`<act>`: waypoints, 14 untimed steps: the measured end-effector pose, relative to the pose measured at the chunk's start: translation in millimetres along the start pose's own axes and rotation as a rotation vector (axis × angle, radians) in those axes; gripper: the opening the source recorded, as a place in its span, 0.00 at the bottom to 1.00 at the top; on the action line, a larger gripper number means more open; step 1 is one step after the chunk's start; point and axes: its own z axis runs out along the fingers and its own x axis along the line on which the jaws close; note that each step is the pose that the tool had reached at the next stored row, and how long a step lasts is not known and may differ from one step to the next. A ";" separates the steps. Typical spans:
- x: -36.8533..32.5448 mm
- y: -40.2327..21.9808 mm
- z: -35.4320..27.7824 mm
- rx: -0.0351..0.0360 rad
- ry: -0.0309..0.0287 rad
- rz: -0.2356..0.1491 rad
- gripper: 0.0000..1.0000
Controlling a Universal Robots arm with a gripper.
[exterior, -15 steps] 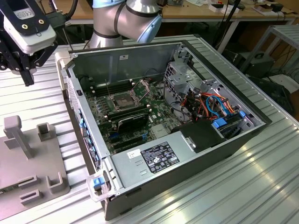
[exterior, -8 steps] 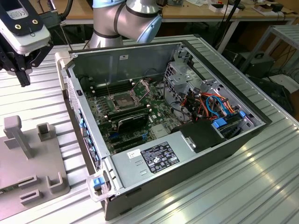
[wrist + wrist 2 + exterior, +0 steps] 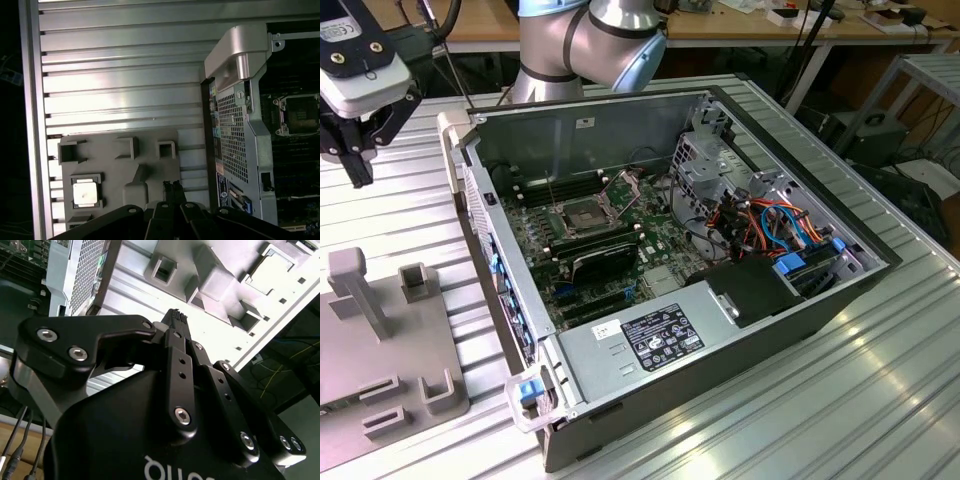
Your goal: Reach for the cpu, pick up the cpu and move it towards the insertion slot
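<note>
The cpu [image 3: 85, 193] is a small pale square chip lying flat in a square holder on the grey fixture plate [image 3: 120, 167]. In the first wrist view my gripper [image 3: 173, 187] hangs above that plate, well apart from the chip, its black fingers pressed together with nothing between them. The exterior view has the gripper [image 3: 360, 172] high over the table at the far left, above the fixture plate [image 3: 350, 370]. The insertion slot [image 3: 582, 217], a silver-framed socket with a dark centre, sits inside the open computer case, also seen as the socket [image 3: 299, 114] in the first wrist view.
The open computer case [image 3: 790, 310] fills the middle of the ribbed metal table [image 3: 880, 400], with its perforated side wall [image 3: 235, 135] facing the fixture. The plate carries upright grey posts [image 3: 360, 290] and small pockets. Cables and drive cages crowd the case's right half.
</note>
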 end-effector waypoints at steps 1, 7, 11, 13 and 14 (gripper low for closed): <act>1.5 -0.1 0.0 0.0000 0.0000 0.000 0.11; 9.0 -0.7 -0.2 0.0000 0.0000 0.000 0.11; 14.8 -1.1 -0.4 -0.0001 0.0000 0.000 0.11; 18.2 -1.4 -0.4 0.0000 -0.0001 0.000 0.11; 20.3 -1.5 -0.5 0.0000 0.0000 0.000 0.11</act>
